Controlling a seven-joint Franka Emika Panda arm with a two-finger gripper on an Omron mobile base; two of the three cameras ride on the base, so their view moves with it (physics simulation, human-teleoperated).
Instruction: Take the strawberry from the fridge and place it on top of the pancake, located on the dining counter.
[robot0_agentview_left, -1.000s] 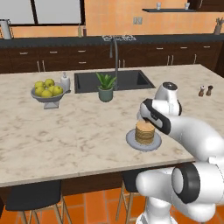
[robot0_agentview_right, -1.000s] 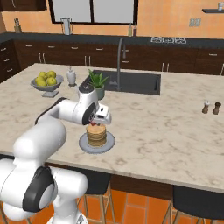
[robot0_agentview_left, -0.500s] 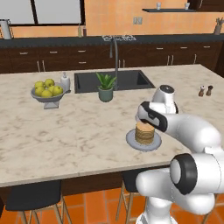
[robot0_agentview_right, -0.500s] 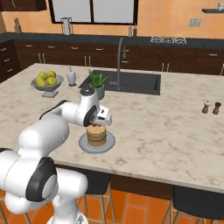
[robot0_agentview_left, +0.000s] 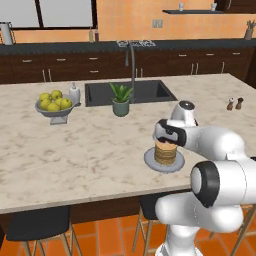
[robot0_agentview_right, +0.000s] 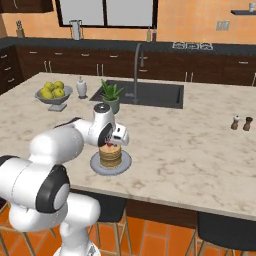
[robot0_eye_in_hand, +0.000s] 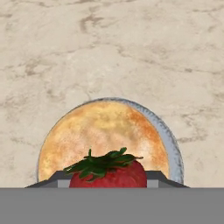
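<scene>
The pancake is a short golden stack on a round grey plate, near the front edge of the marbled dining counter. My gripper hangs straight over the stack, shut on the strawberry. In the hand view the red berry with its green leaves sits between the fingertips, just above the pancake and plate. From the right base view the strawberry shows as a red speck just above the pancake, under the gripper. The fridge is out of view.
A potted plant stands by the inset dark sink with its tall tap. A grey bowl of yellow-green fruit and a white bottle sit at the left. Salt and pepper shakers stand at the right. Black stools stand below the counter edge.
The hand has eased slightly down and left over the pancake, and the arm's elbow has shifted. The strawberry stays in the grip.
</scene>
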